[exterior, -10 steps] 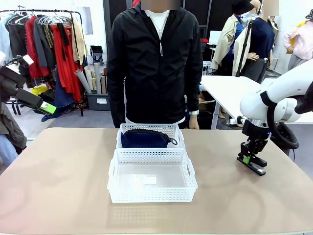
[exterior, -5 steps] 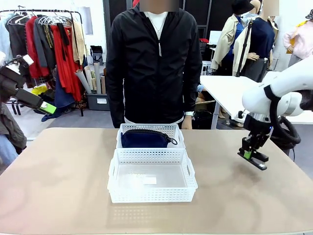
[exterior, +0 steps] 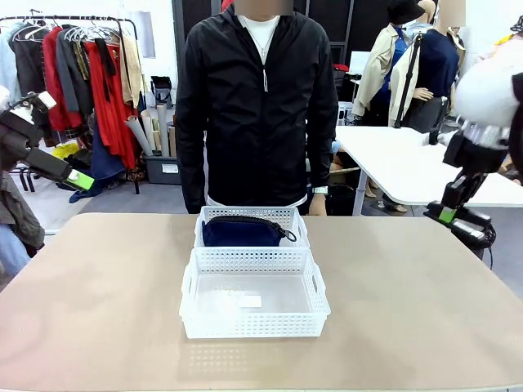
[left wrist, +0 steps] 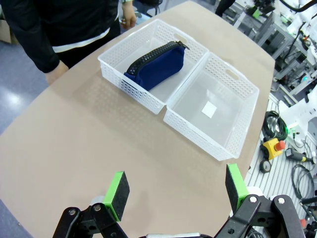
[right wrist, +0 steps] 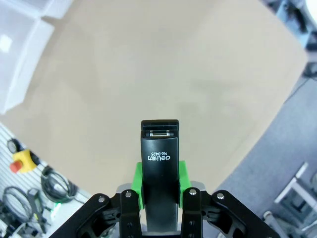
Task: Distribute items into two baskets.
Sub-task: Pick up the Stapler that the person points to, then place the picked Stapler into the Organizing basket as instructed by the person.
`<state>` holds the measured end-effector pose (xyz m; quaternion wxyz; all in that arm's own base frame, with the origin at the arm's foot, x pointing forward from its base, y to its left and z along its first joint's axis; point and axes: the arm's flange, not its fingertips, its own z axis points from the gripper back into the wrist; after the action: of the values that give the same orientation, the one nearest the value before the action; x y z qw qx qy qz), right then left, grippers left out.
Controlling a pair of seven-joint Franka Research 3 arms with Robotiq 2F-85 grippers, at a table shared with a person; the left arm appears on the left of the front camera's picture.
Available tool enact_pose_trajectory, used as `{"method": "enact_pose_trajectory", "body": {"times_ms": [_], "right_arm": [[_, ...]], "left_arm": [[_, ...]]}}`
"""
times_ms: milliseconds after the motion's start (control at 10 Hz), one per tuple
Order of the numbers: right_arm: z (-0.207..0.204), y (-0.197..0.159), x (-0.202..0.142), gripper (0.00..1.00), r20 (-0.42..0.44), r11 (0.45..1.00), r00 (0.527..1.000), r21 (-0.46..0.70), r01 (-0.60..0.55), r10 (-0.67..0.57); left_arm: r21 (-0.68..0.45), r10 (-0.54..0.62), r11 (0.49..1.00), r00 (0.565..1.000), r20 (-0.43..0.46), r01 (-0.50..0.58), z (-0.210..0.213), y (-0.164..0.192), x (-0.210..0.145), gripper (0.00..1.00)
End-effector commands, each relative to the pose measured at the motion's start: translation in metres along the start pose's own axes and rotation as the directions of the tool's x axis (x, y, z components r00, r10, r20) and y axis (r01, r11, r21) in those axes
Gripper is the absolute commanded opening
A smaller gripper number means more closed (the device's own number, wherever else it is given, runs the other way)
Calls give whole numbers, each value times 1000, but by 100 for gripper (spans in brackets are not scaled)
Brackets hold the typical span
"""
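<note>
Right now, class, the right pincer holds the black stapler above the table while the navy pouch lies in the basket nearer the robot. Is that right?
Not quite. The navy pouch lies in the far basket, the one nearer the person; the near basket holds no item, as the front view shows. The rest stands: the right pincer holds the black stapler above the table.

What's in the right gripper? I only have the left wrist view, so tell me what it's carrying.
Observer: The right gripper is shut on the black stapler, held above the table.
Operator: Report the left gripper from the front view.
Observer: The left gripper sits raised beyond the table's left edge, holding nothing.
Operator: Give me the person's hands.
Observer: One hand hangs behind the far basket, touching nothing.
</note>
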<state>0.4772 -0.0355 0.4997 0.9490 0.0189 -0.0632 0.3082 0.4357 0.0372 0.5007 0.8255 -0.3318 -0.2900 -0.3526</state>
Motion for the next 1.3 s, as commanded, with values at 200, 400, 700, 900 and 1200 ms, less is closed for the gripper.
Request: {"method": "enact_pose_trajectory", "body": {"times_ms": [200, 400, 700, 900, 1200], "right_arm": [[38, 41, 9, 0, 26, 959, 959, 33, -282, 281], [46, 55, 18, 0, 39, 924, 925, 42, -379, 378], [39, 63, 19, 0, 22, 946, 946, 20, -324, 324], [39, 63, 19, 0, 22, 946, 946, 20, -324, 324], [39, 63, 19, 0, 22, 946, 946, 20, -324, 324]], "left_arm": [[4, -5, 1000, 1000, -12, 5, 1, -2, -2, 100], [4, -5, 1000, 1000, -12, 5, 1, -2, -2, 100], [4, -5, 1000, 1000, -12, 5, 1, -2, -2, 100], [4, -5, 1000, 1000, -12, 5, 1, -2, -2, 100], [4, -5, 1000, 1000, -12, 5, 1, -2, -2, 100]]}}
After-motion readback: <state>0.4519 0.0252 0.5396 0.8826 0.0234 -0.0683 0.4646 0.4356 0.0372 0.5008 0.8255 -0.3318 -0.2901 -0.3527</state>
